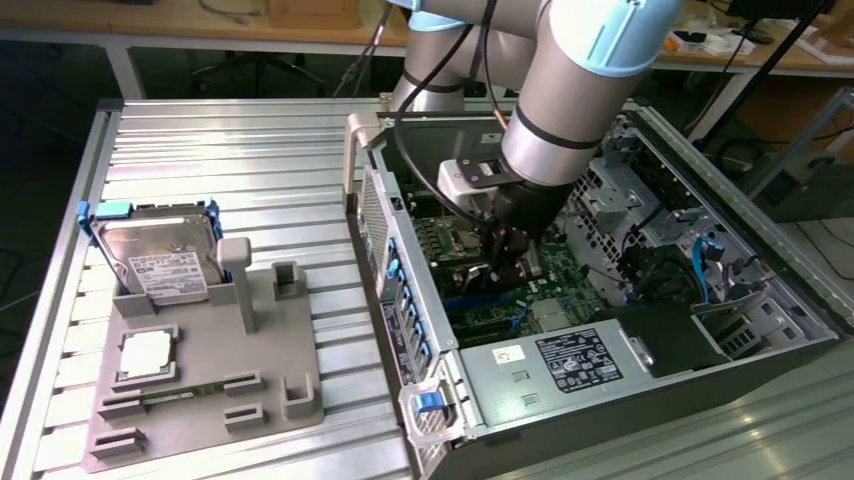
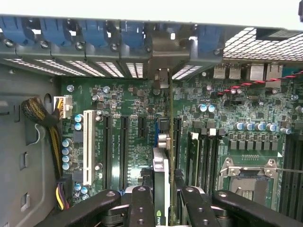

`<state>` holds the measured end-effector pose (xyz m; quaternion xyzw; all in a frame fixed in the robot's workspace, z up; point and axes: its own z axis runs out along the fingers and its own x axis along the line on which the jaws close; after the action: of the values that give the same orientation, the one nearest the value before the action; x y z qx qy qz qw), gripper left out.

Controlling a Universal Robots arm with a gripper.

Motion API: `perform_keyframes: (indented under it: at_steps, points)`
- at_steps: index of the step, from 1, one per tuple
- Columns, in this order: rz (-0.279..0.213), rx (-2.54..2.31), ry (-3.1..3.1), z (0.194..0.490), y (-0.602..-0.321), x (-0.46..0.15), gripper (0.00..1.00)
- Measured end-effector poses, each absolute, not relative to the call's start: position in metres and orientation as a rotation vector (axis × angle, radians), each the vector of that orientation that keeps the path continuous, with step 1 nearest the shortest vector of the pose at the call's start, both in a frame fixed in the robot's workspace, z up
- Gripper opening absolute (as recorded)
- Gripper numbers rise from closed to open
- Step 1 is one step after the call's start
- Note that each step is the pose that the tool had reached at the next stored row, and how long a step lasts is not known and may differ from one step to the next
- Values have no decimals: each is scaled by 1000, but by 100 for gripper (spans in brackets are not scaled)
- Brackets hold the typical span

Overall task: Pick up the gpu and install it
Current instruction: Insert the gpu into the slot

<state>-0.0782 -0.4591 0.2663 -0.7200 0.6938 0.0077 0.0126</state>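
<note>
The gpu (image 2: pixel 161 185), a slim, flat, dark expansion card with a silver metal end bracket, hangs edge-on inside the open black and silver computer case (image 1: pixel 384 215). The black claw (image 2: pixel 165 204) clamps it between its fingers. The case lies on its side on the ribbed metal table (image 1: pixel 227 150), at the exterior view's right.

Under the card is the green motherboard (image 2: pixel 137 94), whose long black expansion slots (image 2: pixel 124 146) run toward the far rear wall. There, blue plastic retaining clips (image 2: pixel 94 30) sit above the bracket openings. The card looks lined up with the black slot (image 2: pixel 177 142) just beside it, with its bracket end near that wall. I cannot tell whether its edge touches the slot.

In my judgement, seating it well needs the card upright, parallel to the slot and centred along it. The bracket should be clear of the wall and the push straight and even. A tilt could jam the contact edge or bend the bracket.
</note>
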Motion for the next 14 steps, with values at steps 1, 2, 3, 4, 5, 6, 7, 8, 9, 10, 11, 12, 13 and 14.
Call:
perform_keyframes:
  at_steps: [1, 2, 3, 4, 5, 6, 7, 8, 9, 10, 11, 12, 13, 14]
  points:
    - [24, -2243, 2164, 266, -461, -78, 27]
    - [24, -2243, 2164, 266, -463, -78, 27]
    - [24, -2242, 2164, 266, -463, -78, 27]
    - [24, -2243, 2164, 265, -464, -78, 27]
    - [24, -2241, 2165, 265, -465, -78, 27]
    - [24, -2239, 2168, 264, -466, -78, 27]
    - [24, -2238, 2169, 264, -466, -78, 27]
    - [24, -2238, 2169, 264, -466, -78, 27]
    - [24, -2238, 2169, 264, -466, -78, 27]
    - [24, -2238, 2169, 264, -466, -78, 27]
    - [24, -2238, 2169, 264, -466, -78, 27]
    - [24, -2238, 2169, 264, -466, -78, 27]
    - [24, -2238, 2169, 264, -466, -78, 27]
    - [24, -2238, 2169, 264, -466, -78, 27]
